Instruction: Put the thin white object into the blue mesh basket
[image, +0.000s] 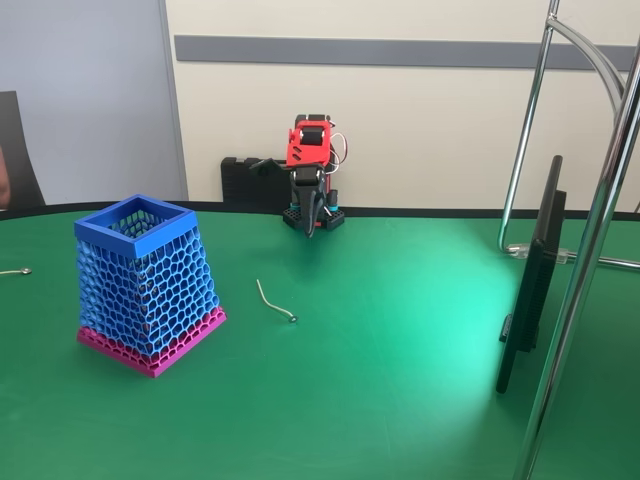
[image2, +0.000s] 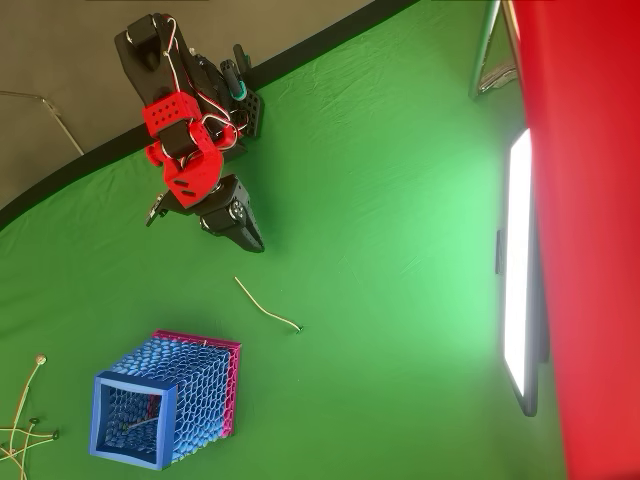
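The green bench carries everything, and most of its surface lies bare, which leaves the arm an open path between its base and the work.

The blue mesh basket stands upright at the near left in the fixed view, pink base flat on the cloth and square rim facing up, so its mouth is open for a drop from above. The overhead view shows something thin already lying inside it; what it is I cannot tell.

The arm sits folded at the far edge of the bench, red upper part over black base, with the gripper pointing down close to the cloth. This looks like a rest pose, so the reach has probably not begun. The fingers appear together, with no gap between them and nothing held.

The thin white object lies flat on the cloth, just right of the basket and well apart from the gripper, its ball end toward the near side. In the overhead view it runs slantwise between arm and basket. Being so slim and flush with the cloth, it likely needs a low, precise pinch across its curve.

A few similar wire pieces lie at the far left edge.
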